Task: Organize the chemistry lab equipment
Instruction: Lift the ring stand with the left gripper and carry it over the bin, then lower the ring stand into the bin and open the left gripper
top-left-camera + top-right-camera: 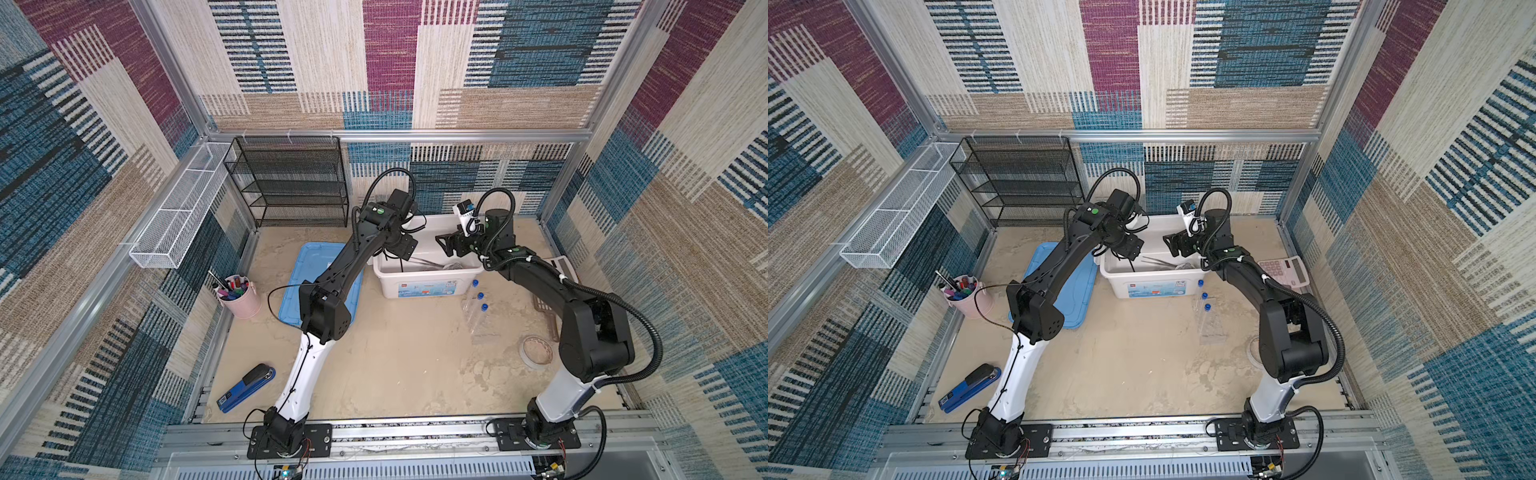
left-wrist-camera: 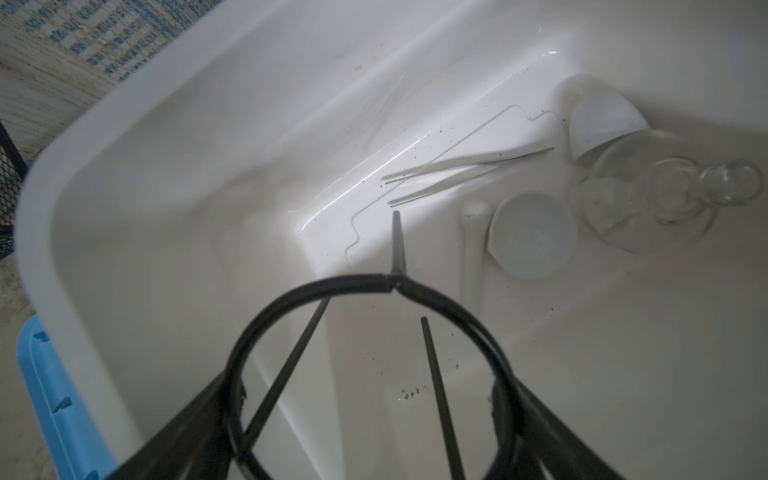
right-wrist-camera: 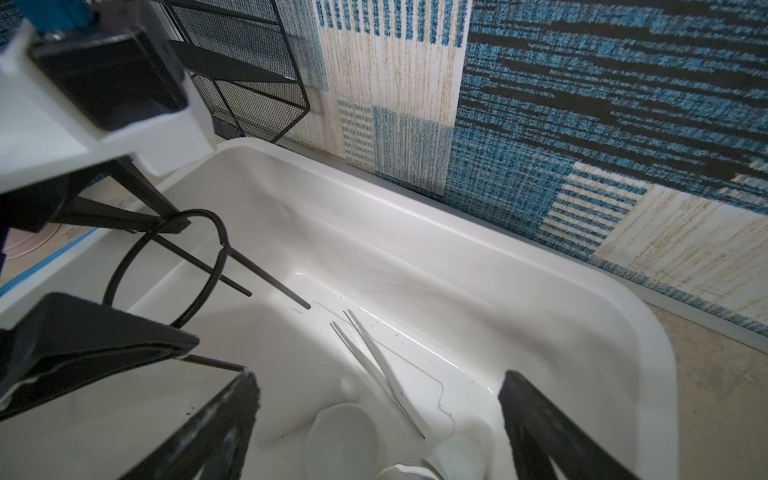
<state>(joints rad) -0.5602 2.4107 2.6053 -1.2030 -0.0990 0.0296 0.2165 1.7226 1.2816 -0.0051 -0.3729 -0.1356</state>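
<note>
Left end of the white bin (image 2: pixel 166 174): left gripper (image 2: pixel 363 376) clamped across the ring of the black ring tripod (image 2: pixel 395 280), jaws wide on its rim. The legs point down at bare bin floor; whether the feet touch I cannot tell. Further right inside the bin: thin tweezers (image 2: pixel 469 165) lying flat, then the white pestle (image 2: pixel 473 241) just beside an upright white dish (image 2: pixel 534 232). A second dish (image 2: pixel 602 120) is tipped on its side next to the small glass flask (image 2: pixel 648 191), which lies over. Right gripper (image 3: pixel 380 378) hangs over that end, jaws apart, empty. Outside, near the bin's right front corner, blue-capped test tubes (image 1: pixel 481 296) lie on the surface. Judgement: tripod going into the bin. Lower until the feet bear on the bare patch short of the tweezers, level the ring, then release. Keep well off the glass.
</note>
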